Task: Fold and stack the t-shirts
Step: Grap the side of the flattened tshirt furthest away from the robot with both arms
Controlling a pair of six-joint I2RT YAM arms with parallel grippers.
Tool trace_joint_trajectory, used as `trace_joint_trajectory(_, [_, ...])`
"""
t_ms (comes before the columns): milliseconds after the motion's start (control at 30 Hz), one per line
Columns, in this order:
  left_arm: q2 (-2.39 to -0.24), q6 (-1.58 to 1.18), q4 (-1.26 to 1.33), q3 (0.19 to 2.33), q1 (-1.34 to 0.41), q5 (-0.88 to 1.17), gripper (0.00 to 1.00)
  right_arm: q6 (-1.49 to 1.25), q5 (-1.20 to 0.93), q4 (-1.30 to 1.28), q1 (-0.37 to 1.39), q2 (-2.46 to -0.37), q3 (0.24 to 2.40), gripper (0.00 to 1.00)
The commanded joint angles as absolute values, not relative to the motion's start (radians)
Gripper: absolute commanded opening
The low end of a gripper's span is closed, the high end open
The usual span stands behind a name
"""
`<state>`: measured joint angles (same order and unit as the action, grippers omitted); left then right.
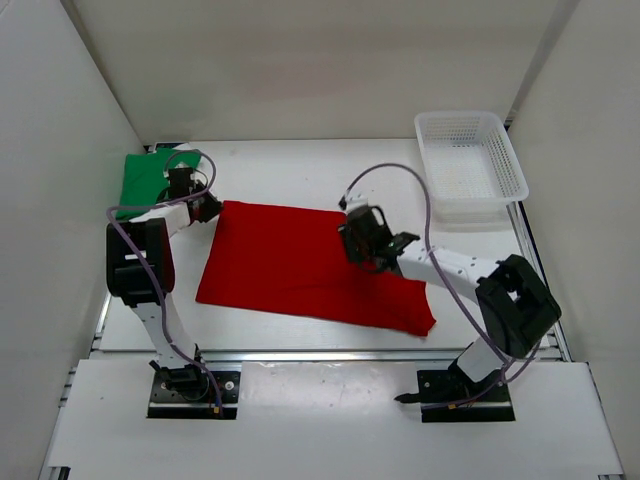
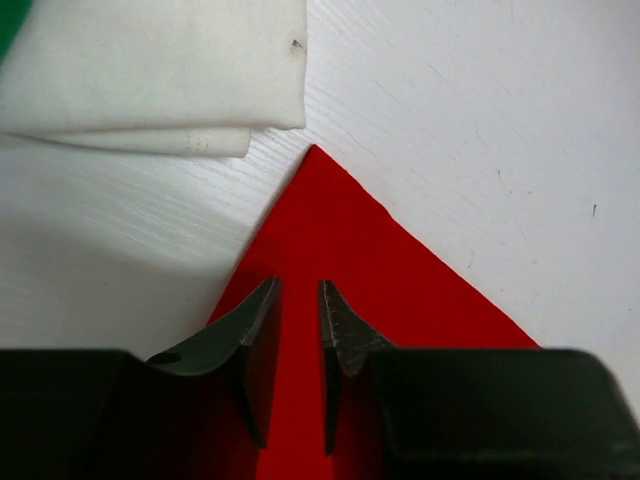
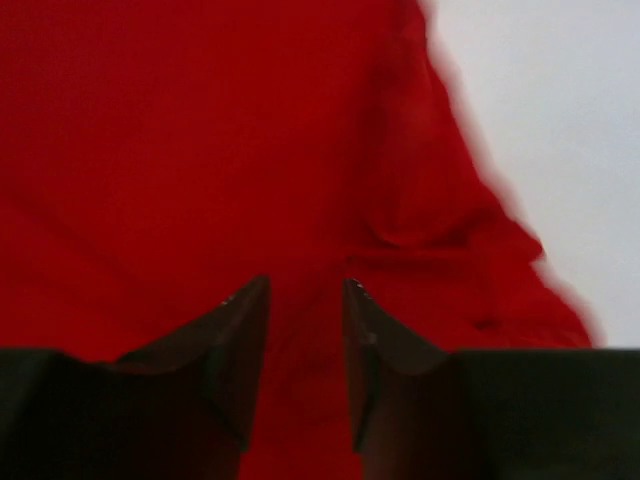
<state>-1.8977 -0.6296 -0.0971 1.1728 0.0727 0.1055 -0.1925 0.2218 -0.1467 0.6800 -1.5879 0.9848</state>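
Note:
The red t-shirt point(image 1: 290, 265) lies spread flat across the middle of the table. My left gripper point(image 1: 207, 207) hovers at its far left corner, jaws a little apart with flat red cloth point(image 2: 340, 230) showing between them point(image 2: 298, 285). Just beyond that corner lies the folded white t-shirt point(image 2: 150, 70), with the green t-shirt point(image 1: 145, 178) folded at the far left; only a sliver of green point(image 2: 8, 20) shows in the left wrist view. My right gripper point(image 1: 352, 238) is over the shirt's far right part, jaws apart point(image 3: 305, 283) above rumpled red cloth point(image 3: 200, 150).
A white mesh basket point(image 1: 468, 205) stands at the back right corner. White walls close in the table on the left, back and right. Both arms' cables loop above the cloth.

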Motion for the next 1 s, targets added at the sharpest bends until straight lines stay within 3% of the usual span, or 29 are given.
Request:
trace_joint_trajectory(0, [-1.859,-0.638,-0.081,1.16,0.078,0.12,0.32,-0.227,0.285,-0.164,0.729,-1.533,0.878,0.37])
trace_joint_trajectory(133, [-1.845,-0.649,-0.066,1.144,0.087,0.123,0.31,-0.235,0.195,-0.135,0.672,-1.361,0.804,0.4])
trace_joint_trajectory(233, [-1.824,-0.649,-0.055,1.114,0.081,0.12,0.32,-0.288,0.046,-0.053,0.523,-1.238,0.755,0.29])
trace_joint_trajectory(400, [-1.801,-0.637,-0.054,1.1,0.069,0.088,0.33,-0.341,-0.149,0.018,0.374,-1.339,0.785,0.21])
trace_joint_trajectory(533, [-1.798,-0.611,-0.081,1.104,0.071,0.072,0.32,-0.282,-0.187,0.011,0.452,-1.457,0.886,0.26])
trace_joint_trajectory(700, [-1.804,-0.609,-0.075,1.104,0.068,0.067,0.32,-0.193,-0.102,-0.106,0.57,-1.563,1.017,0.39])
trace_joint_trajectory(967, [-1.813,-0.61,-0.077,1.114,0.066,0.077,0.32,-0.107,0.093,-0.228,0.669,-1.764,1.201,0.38])
